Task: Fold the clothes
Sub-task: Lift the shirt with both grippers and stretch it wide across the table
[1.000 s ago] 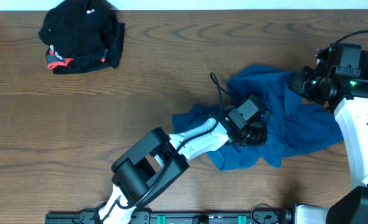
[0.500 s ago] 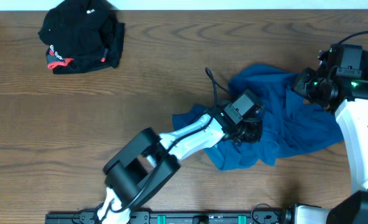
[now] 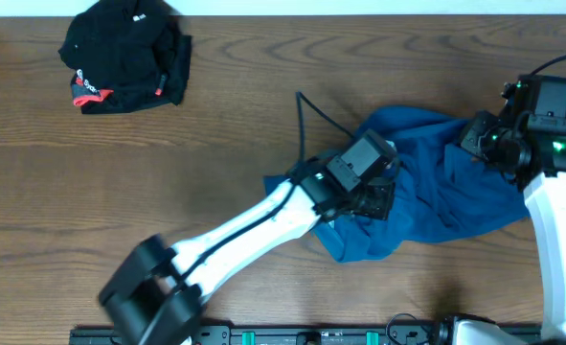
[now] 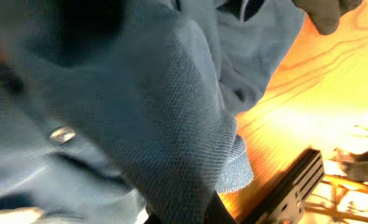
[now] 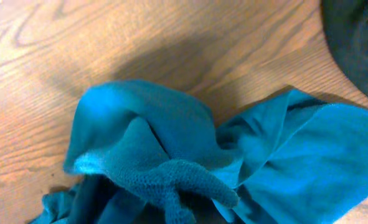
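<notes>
Checker: Shirt position, relative to each pincer?

Annotator: Teal shirt (image 3: 445,196) is crumpled and partly lifted off the wooden table (image 3: 215,144), spread between the two pincers. Left pincer (image 3: 376,199) holds the shirt's left-hand folds up above the table. Right pincer (image 3: 472,134) is at the far upper corner.

Checker: Left jaws?

Annotator: Closed together, clamped on the teal shirt. In the left wrist view the knit fabric drapes right over the lens. A small metal snap (image 4: 62,134) sits on the cloth just beside the pincer. Bare table shows beyond the hem, with a black rail (image 4: 289,186) past that.

Checker: Right jaws?

Annotator: Also closed. Its fingers are out of frame in the right wrist view, but the cloth bunches into a raised ridge running straight to where they sit, so it reads as a pinch on the shirt.

Checker: Other clothes?

Annotator: Black garment (image 3: 124,57) with red-and-white trim is heaped well apart from the left pincer, at the table's far corner. A plain dark garment (image 5: 358,43) lies ahead and to the side of the right pincer, near the shirt. I cannot tell whether they touch.

Checker: Anything else?

Annotator: Black cable (image 3: 311,115) loops up behind the left pincer.
</notes>
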Tool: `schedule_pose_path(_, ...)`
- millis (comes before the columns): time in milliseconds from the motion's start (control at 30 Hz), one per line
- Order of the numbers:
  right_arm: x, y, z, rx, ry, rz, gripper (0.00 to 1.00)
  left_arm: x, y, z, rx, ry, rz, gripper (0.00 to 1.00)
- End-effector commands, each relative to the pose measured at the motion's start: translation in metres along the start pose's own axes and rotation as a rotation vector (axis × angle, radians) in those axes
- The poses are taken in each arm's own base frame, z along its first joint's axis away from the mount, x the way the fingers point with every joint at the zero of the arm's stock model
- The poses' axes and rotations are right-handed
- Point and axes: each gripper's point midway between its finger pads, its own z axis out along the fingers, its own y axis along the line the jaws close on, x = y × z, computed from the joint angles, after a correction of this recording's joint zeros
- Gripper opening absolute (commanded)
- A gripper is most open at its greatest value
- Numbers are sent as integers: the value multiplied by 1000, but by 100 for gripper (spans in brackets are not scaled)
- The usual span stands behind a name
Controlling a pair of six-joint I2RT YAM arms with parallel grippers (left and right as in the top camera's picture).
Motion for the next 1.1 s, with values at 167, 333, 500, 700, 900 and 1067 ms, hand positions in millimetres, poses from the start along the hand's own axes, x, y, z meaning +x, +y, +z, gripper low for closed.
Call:
schedule_pose_path(167,-13,4,-56,-34,-145,-13,1,-32,1,-130,-143,-337,115,6)
schedule_pose_path(333,-13,6,-89,-62,-214,-18,1,-34,12,-209,-225,-528,115,6)
schedule_pose_path(500,-27,6,-134,-60,-334,-16,1,-26,24,-290,-279,-732,114,6)
schedule_pose_path(700,-41,5,-179,-37,-424,-8,1,-9,29,-354,-266,-872,96,6)
schedule_pose_path(900,-53,1,-225,0,-519,-13,1,-4,21,-391,-246,-935,139,6)
schedule_pose_path(1067,-54,5,-266,-21,-578,-27,1,-1,11,-426,-229,-963,144,6)
